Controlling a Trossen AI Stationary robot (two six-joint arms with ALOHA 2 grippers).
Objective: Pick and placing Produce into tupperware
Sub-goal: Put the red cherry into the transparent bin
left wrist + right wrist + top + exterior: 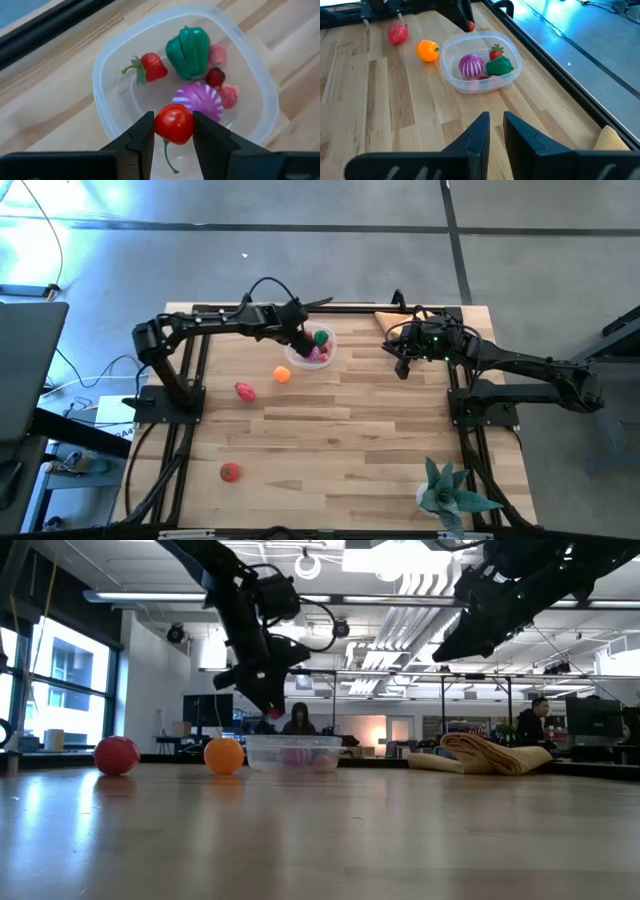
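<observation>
The clear tupperware [326, 340] stands at the table's far middle. In it lie a strawberry [151, 67], a green pepper [189, 50], a magenta striped piece [202, 97] and small pink and dark red pieces. My left gripper [173, 131] hangs over its left part, shut on a small red round fruit [173, 124]. An orange fruit [282, 375] and two red pieces [245, 391] [230, 472] rest on the wood. My right gripper [496, 125] waits above the table to the tupperware's right, shut, with nothing between its fingers. My left gripper pinches the red fruit's two opposite sides [159, 125] between its two fingers. The fingers slant down from the table's left side. The fruit is lifted clear above the tupperware's inside, and its thin green stem [168, 155] trails from it between the fingers.
A folded tan cloth [392, 320] lies at the far right, next to my right gripper. A teal spiky plant [450, 492] stands at the near right corner. Bare wood stretches across the table's middle and near side. People sit in the room beyond the table.
</observation>
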